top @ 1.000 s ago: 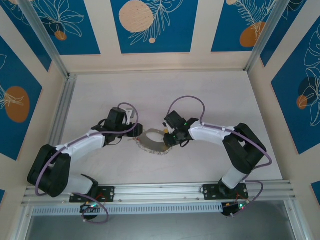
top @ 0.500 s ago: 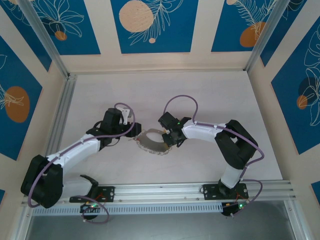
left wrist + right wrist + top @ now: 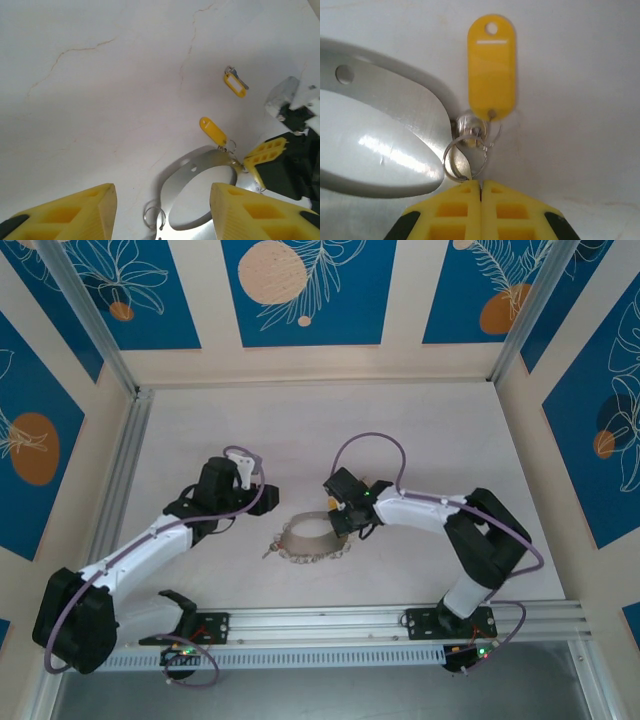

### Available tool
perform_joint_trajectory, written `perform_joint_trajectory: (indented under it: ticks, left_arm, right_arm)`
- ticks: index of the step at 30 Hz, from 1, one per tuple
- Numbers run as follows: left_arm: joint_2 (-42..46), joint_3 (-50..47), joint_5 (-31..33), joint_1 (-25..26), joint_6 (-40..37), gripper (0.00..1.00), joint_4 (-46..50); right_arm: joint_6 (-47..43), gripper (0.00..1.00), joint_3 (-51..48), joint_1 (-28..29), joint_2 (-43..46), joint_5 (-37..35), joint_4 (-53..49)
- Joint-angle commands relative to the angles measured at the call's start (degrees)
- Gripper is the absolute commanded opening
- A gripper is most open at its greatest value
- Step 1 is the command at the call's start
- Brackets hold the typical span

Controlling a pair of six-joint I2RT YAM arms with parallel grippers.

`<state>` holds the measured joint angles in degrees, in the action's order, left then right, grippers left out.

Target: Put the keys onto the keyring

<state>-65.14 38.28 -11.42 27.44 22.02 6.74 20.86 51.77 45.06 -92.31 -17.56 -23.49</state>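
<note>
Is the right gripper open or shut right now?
Shut: the right gripper has fingers touching, no gap, pinching the small wire ring.

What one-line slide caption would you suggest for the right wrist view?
Closed right end effector at a small split ring beside the keyring, below a yellow tag.

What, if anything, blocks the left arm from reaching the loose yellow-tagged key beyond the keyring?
Likely nothing. The left fingers are open, and well above the keyring and another yellow tag on the way to the yellow-tagged key, which lies apart from the keyring. The right arm close beside it could crowd the approach.
</note>
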Motion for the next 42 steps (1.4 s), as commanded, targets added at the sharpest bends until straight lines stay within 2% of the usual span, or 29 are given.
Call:
perform_joint_trajectory:
  ticks: [1, 9, 17, 23, 32, 36, 42]
  left_arm:
    - [2.7, 0.2, -0.4, 0.1, -2.3, 0.51, 2.6]
    - [11.8, 0.0, -6.4, 1.3, -3.9, 0.46, -0.2]
    - [22.2, 1.1, -14.2, 6.3, -7.2, 0.43, -5.5]
    - [24.0, 3.0, -18.5, 9.8, -10.2, 0.35, -5.6]
    - [22.3, 3.3, -24.9, 13.8, -9.9, 0.3, -11.6]
    - [21.7, 3.3, -26.9, 14.3, -9.2, 0.26, -13.1]
    - [22.2, 2.4, -27.9, 14.4, -8.1, 0.27, -15.5]
  right_arm:
    - [-4.4, 0.0, -2.9, 0.4, 7.4, 4.9, 6.5]
    - [-15.7, 0.0, -6.0, -0.2, 24.5, 17.7, 13.2]
    - [-22.2, 0.0, 0.7, -1.6, 31.6, 30.8, 10.1]
    - [-21.6, 0.0, 4.9, -2.2, 32.3, 40.1, 10.8]
    - [-16.4, 0.0, 4.6, -2.5, 32.5, 51.3, 18.3]
    - [-12.9, 0.0, 3.2, -2.5, 32.6, 54.7, 23.3]
    - [-10.2, 0.0, 2.4, -2.5, 32.9, 57.4, 27.5]
